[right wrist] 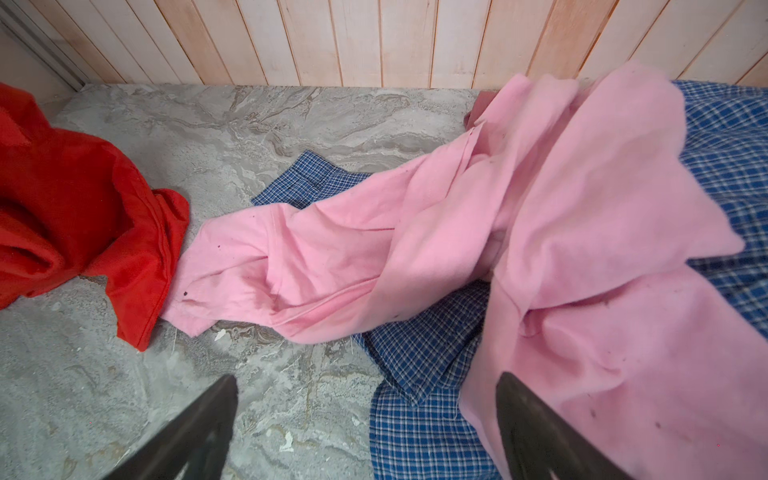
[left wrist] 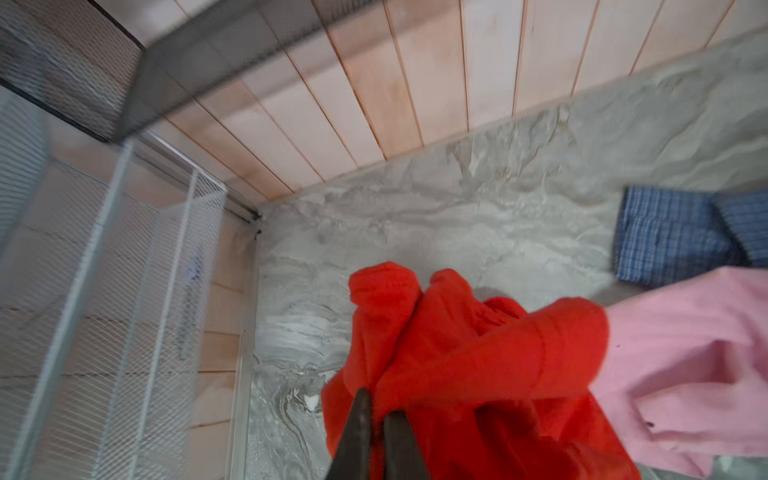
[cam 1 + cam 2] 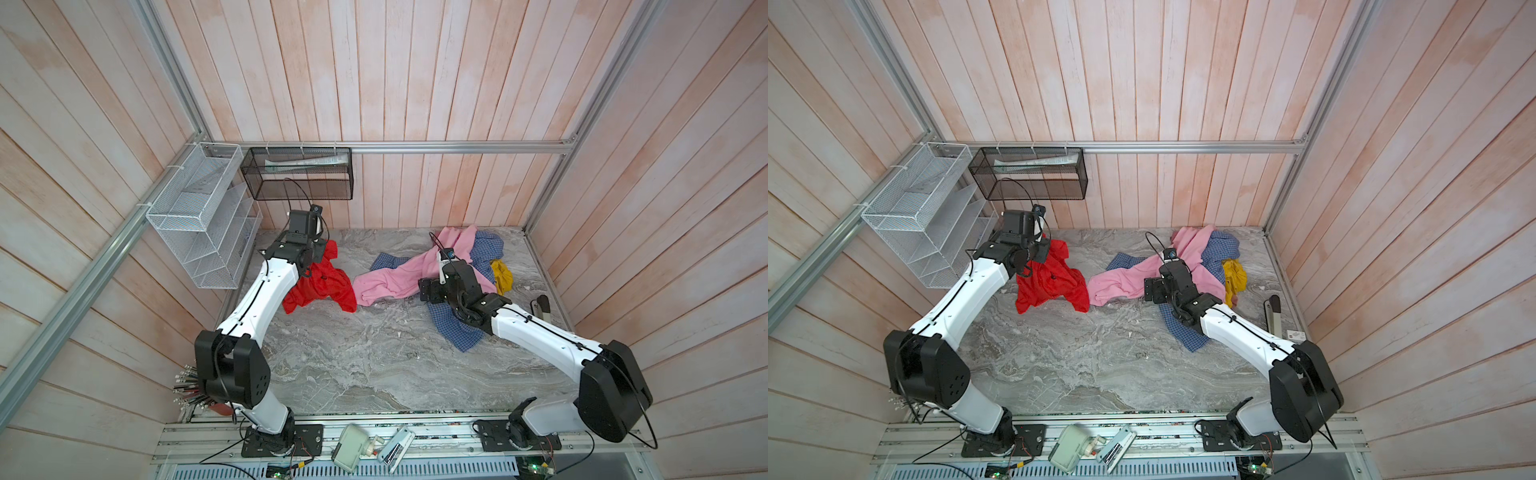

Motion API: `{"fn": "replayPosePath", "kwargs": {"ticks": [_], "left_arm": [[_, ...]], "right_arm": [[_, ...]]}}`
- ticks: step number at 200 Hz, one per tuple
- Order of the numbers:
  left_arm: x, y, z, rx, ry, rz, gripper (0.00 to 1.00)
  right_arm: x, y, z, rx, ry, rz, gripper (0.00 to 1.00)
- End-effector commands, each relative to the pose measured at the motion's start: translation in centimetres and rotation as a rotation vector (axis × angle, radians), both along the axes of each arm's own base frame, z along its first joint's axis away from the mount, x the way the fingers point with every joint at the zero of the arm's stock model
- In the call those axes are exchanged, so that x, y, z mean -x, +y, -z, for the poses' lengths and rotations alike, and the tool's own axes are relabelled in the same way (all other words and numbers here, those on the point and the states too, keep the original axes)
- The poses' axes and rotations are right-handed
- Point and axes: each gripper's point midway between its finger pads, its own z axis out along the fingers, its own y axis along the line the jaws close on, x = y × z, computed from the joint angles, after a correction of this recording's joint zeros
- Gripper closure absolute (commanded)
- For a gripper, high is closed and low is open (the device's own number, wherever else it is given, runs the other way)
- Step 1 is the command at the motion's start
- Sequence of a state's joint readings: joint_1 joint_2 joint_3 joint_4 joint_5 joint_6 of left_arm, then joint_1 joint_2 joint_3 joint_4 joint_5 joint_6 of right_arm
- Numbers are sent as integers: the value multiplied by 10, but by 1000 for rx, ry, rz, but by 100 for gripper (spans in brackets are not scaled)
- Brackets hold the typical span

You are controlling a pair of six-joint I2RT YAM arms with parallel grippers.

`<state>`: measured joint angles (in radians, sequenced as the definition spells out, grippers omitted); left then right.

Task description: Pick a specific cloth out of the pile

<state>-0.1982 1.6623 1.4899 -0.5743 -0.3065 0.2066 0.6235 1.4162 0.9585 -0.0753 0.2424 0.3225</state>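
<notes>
In both top views the grey marble-patterned tabletop (image 3: pixel 374 365) lies bare across the lower centre. Beyond it, at centre left, the left gripper (image 2: pixel 377 401) has its jaws pressed together on a fold of the plain bright red thin cloth (image 3: pixel 320 282), which trails onto the table. At centre right the right gripper (image 1: pixel 368 376) stands wide open over the pile (image 3: pixel 449 270), gripping nothing. The red cloth lies left of the pile, its lower hem just beside, perhaps touching, the sleeve of the light pink garment (image 3: pixel 390 278). The blue-and-white checked shirt (image 3: pixel 461 332) and mustard yellow garment (image 3: pixel 500 276) lie further right. The left arm should probably lift first, then draw slowly toward the frame's left, since thin fabric may slip from so small a pinch, and the hem could drag the sleeve. Farther back, a white wire rack (image 3: pixel 199 216) and black mesh basket (image 3: pixel 299 174) hang near that arm; the lift should clear them.
</notes>
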Motion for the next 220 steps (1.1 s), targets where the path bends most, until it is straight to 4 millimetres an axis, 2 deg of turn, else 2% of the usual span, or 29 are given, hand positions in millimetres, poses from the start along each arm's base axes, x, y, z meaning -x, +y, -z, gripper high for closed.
{"fn": "replayPosePath", "kwargs": {"ticks": [1,24,42,68,92,109,114,126,153,194,220], "left_arm": [[-11,-7,-7,66,-55,-8,100],[-3,-36,18,139,3,50,100],[9,-55,51,118,79,85,100],[27,-65,110,94,253,85,100],[47,-70,143,118,368,82,99],[57,-74,152,149,411,90,90],[60,-76,153,160,420,97,84],[65,-79,157,176,441,111,64],[73,-80,164,161,473,141,45],[74,-89,167,176,483,177,27],[79,-95,182,116,516,182,25]], "right_arm": [[-1,-1,-3,-20,-1,12,3],[1,-2,0,-25,9,15,3],[2,-1,3,-32,15,15,3],[3,0,3,-34,19,10,3],[3,-2,5,-22,25,13,3],[4,-3,8,-17,33,14,3],[5,-2,9,-15,36,12,3],[5,-2,10,-14,40,13,3],[5,-2,14,-13,52,10,3],[4,-1,15,-5,56,8,3],[4,-3,15,10,60,13,3]]}}
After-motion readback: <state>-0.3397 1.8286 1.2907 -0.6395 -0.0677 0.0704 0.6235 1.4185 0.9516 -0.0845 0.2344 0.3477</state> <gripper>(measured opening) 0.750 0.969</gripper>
